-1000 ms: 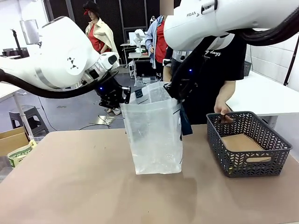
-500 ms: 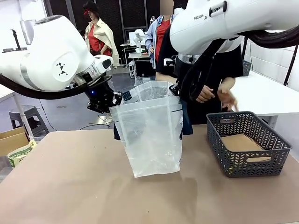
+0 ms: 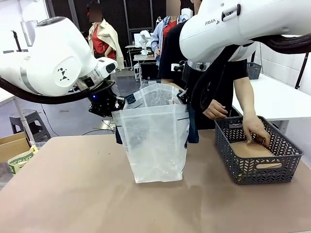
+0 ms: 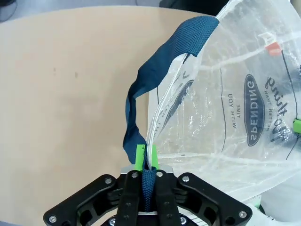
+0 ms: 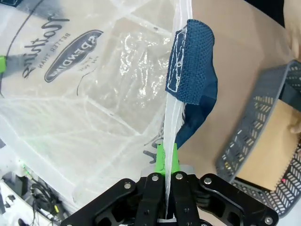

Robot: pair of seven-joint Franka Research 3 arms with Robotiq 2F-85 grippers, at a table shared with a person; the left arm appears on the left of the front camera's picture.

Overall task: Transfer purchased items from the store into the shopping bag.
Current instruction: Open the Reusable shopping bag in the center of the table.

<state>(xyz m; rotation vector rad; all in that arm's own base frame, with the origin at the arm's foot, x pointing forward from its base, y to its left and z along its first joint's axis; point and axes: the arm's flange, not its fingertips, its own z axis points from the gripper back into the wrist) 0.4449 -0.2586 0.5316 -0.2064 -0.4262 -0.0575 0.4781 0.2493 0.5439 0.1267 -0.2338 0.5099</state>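
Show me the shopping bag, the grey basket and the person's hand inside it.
shopping bag [image 3: 155,145], front view, front panel.
grey basket [image 3: 248,171], front view, near wall.
person's hand [image 3: 253,131], front view, back of hand.
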